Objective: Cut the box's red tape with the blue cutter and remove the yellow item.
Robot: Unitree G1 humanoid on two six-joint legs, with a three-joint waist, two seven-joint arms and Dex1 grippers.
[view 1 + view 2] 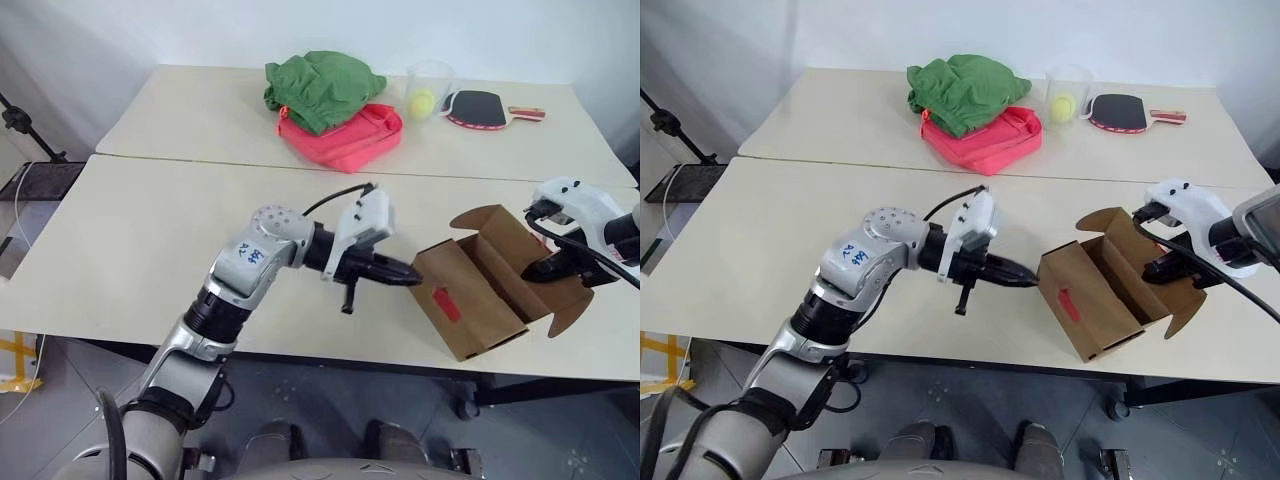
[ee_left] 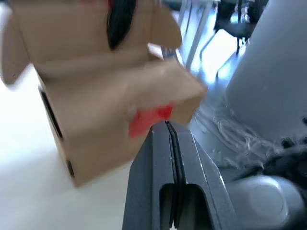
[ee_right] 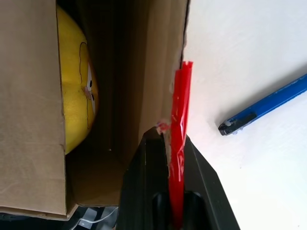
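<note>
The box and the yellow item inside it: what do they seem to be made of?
The box: brown cardboard, matte, with folded flaps and raw cut edges. The yellow item: smooth, faintly glossy, rounded with printed lines; probably soft plastic or foam, but this cannot be confirmed.

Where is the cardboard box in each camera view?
Left eye: box lower right, at the table edge.
Right eye: lower right again.
Left wrist: just past the left pincer.
Right wrist: open beside the right pincer, yellow item inside.
Shared landmark: red tape.
</note>
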